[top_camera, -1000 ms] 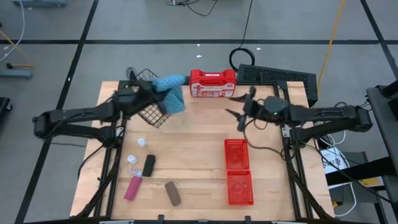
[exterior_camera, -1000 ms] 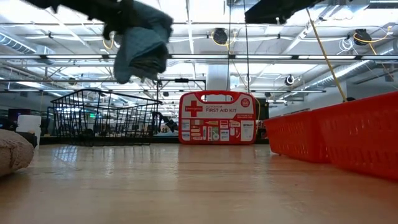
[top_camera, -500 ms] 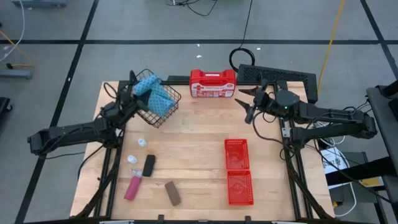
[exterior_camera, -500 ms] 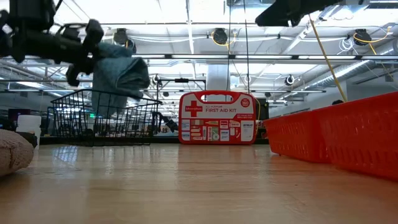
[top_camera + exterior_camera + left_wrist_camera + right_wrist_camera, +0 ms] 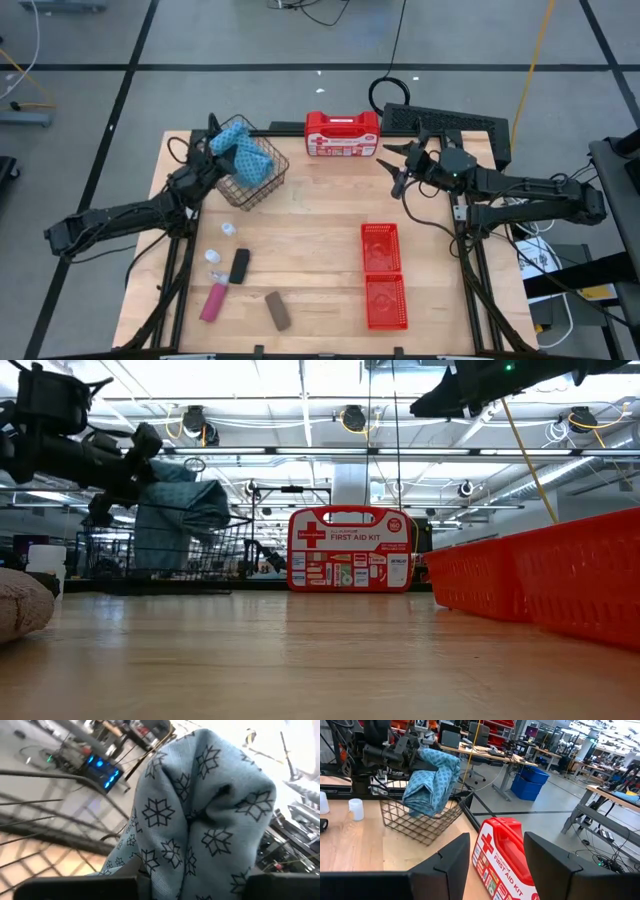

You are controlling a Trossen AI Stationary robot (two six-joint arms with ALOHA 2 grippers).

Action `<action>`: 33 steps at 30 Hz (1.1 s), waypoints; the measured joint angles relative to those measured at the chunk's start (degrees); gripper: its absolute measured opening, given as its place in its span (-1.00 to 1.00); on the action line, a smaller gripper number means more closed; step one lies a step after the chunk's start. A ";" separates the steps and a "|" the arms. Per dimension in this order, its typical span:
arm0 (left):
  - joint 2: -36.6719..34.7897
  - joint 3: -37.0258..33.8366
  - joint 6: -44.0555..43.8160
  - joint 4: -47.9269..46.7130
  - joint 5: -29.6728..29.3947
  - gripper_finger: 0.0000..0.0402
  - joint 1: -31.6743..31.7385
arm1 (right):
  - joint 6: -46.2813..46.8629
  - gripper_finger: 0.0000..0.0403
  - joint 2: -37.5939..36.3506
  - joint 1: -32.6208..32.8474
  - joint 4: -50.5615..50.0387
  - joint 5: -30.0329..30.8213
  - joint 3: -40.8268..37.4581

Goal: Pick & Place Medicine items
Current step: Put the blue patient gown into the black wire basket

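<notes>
My left gripper [image 5: 226, 160] is shut on a blue patterned cloth [image 5: 246, 160] over the black wire basket [image 5: 262, 190] at the table's far left. The medicine items lie on the wood near the front left: white bottles [image 5: 228, 229] [image 5: 212, 256], a black piece [image 5: 239, 266], a pink piece [image 5: 213, 301] and a brown piece [image 5: 277, 311]. My right gripper [image 5: 400, 167] hangs open and high, beside the red first aid case [image 5: 342, 135], with nothing between its fingers [image 5: 445, 865]. My left gripper pinches a bunched fold of the cloth [image 5: 167, 865] between its two fingers, several layers together. The fingers come in level from the table's near left. The cloth droops from the hold, its lower end [image 5: 160, 545] down inside the basket's wire walls.
Two red bins [image 5: 383, 275] stand end to end at the front right and fill the low view's right side [image 5: 560, 565]. A dark keyboard [image 5: 445, 122] lies beyond the far right edge. Bare wood stretches between the items and the bins.
My left gripper has come down and gone toward the table's far left corner, rolling its wrist, still shut on the cloth. The cloth has sunk from high above the basket down into it. My right gripper has drawn a little toward the far right.
</notes>
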 joint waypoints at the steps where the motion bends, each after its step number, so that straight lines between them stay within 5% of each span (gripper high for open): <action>1: 0.00 -0.04 -0.88 -0.87 -0.11 -0.59 0.23 | 0.00 -0.15 0.00 0.00 0.00 0.00 0.00; 8: 0.00 -0.07 -2.92 -3.64 -0.20 -0.58 1.51 | -0.17 -0.15 0.00 -0.02 0.00 0.07 0.00; 16: 0.00 -0.07 -3.56 -3.53 -0.17 0.21 2.81 | -0.11 -0.17 0.00 -0.02 0.00 0.11 0.00; 21: 0.00 -0.07 -3.26 -3.26 -0.15 0.48 2.81 | -0.04 -0.17 0.00 -0.01 0.00 0.13 0.00; 33: -0.04 0.31 0.83 3.72 -1.62 0.51 2.81 | -0.15 -0.16 0.00 -0.02 -0.02 0.15 0.00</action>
